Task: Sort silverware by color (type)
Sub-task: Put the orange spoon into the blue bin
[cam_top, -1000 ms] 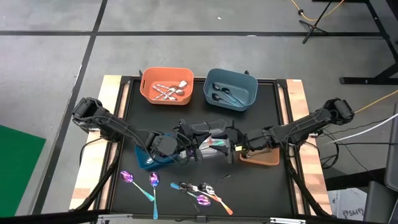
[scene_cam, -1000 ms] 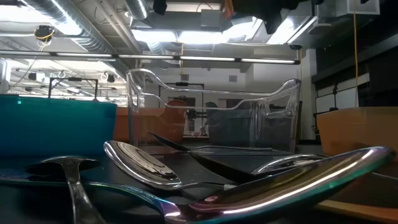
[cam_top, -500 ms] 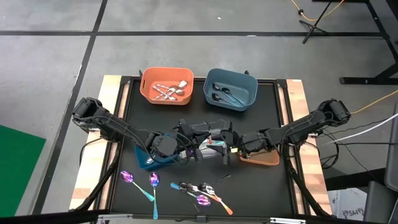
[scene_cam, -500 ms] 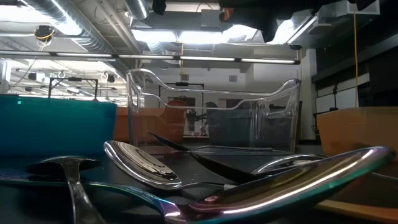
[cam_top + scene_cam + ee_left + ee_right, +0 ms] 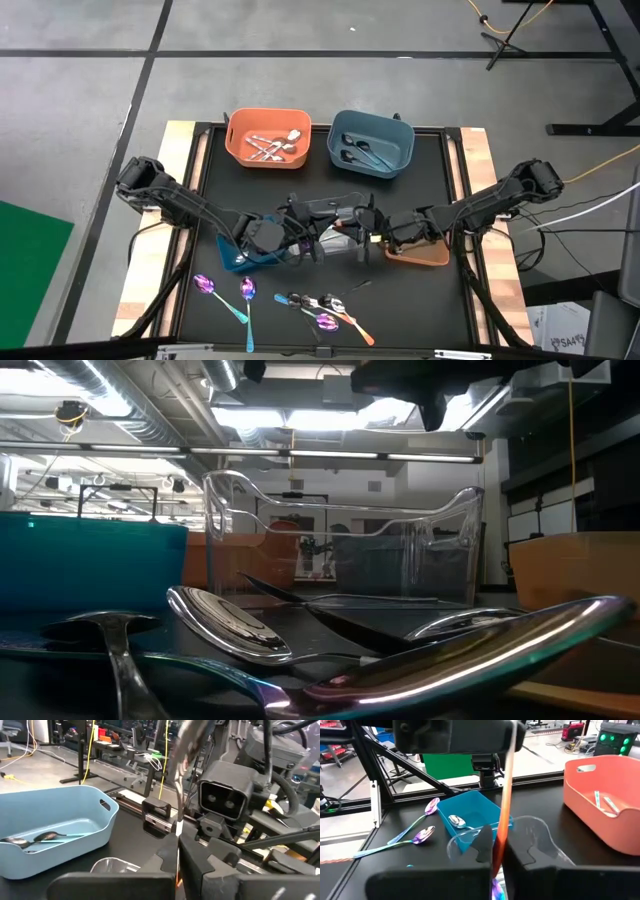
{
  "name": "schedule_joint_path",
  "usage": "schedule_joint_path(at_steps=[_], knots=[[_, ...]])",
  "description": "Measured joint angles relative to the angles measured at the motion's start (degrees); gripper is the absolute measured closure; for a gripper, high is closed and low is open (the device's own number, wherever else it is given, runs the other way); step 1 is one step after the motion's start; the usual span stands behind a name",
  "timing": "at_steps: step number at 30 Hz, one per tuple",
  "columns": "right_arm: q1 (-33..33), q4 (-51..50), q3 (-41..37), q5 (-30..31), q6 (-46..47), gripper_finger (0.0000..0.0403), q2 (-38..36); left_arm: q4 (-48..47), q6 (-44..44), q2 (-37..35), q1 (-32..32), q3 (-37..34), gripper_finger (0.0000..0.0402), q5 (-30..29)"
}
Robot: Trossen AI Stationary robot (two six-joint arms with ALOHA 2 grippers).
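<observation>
Mid-worktop (image 5: pixel 200 200), above the clear bin (image 5: pixel 340 550): left gripper (image 5: pixel 178 847) and right gripper (image 5: pixel 495 847), tip to tip.

Left jaws pinched on the silver shaft of an orange-handled utensil (image 5: pixel 179 795). Head of it up and blurred; spoon or fork, cannot tell.

Right jaws closed narrowly about the orange handle of that same utensil, as seen from the right wrist.

At the far side: orange bin (image 5: pixel 240 150) with silver pieces (image 5: pixel 272 147); beside it a blue bin (image 5: pixel 400 150) with dark spoons (image 5: pixel 360 152).

Under the left arm: small teal bin (image 5: pixel 235 262). Under the right arm: brown bin (image 5: pixel 425 257).

Loose at the near edge: two iridescent spoons (image 5: pixel 205 285) side by side, apart from a mixed heap (image 5: pixel 325 305) of silver, iridescent and orange-handled pieces, some touching and crossing.
</observation>
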Motion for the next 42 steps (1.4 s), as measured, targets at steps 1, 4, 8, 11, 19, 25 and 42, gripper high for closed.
schedule_joint_path(at_steps=[1,4,8,11,19,25,42], knots=[[0.00,-0.17,0.00,-0.04,0.49,0.0393,0.00,-0.03,0.01,0.00,0.02,0.00,0.0400,0.15],[-0.01,-0.37,0.00,-0.24,0.73,0.0400,0.00,-0.48,0.07,0.00,0.02,0.00,0.0400,1.20],[0.00,-0.80,0.00,-0.38,0.81,0.0400,0.00,-1.41,0.07,0.00,0.01,0.00,0.0400,2.65],[0.00,-1.25,0.00,-0.91,0.91,0.0401,0.00,-1.51,0.14,0.00,-0.06,0.00,0.0397,3.71],[0.02,-10.39,0.00,-2.04,1.67,0.0402,-4.08,-5.06,2.71,0.02,-0.32,0.00,0.0342,5.15],[0.04,-22.08,0.04,-5.04,1.74,0.0403,-9.73,-12.75,-0.07,0.02,-0.74,0.00,0.0315,10.67],[0.09,-56.76,0.04,-20.07,-2.04,0.0403,-16.98,-24.91,-15.07,0.02,-0.60,0.00,0.0312,38.27]])
